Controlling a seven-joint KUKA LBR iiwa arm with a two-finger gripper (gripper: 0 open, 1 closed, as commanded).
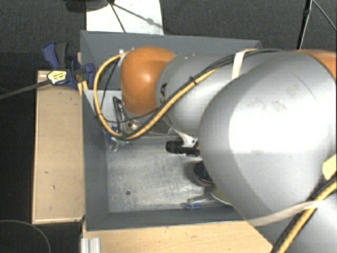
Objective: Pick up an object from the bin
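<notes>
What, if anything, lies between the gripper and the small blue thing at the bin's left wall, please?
Nothing visible does: the gripper hangs close by the blue thing, with only the robot's own cables looping beside it.

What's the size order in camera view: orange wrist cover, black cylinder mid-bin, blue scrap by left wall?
1. orange wrist cover, nearer the camera, so inflated.
2. black cylinder, partly under the arm.
3. blue scrap.

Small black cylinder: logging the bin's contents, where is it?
Camera view: the small black cylinder lies centre-frame, beside the arm's silver body, just above a dark round disc.
</notes>
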